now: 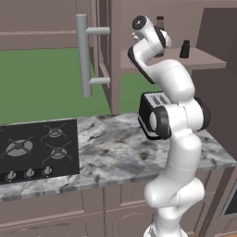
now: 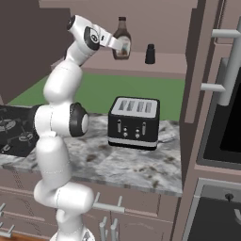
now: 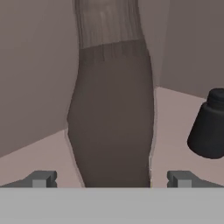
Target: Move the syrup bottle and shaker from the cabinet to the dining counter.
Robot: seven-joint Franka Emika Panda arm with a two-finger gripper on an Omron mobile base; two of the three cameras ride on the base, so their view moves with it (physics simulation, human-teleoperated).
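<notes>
Open tool [image 3: 112, 179] — astride syrup bottle [image 3: 111, 113]

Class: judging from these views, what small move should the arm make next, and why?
Probably close the end effector on the bottle: its open fingers already flank the upright bottle on the cabinet shelf, with the shaker standing apart beside it.

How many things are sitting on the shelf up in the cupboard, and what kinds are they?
Dark brown syrup bottle with pale label: 1
Small black cylindrical shaker: 1
Total: 2 things standing on the brownish-mauve wall cabinet's inner shelf.
</notes>
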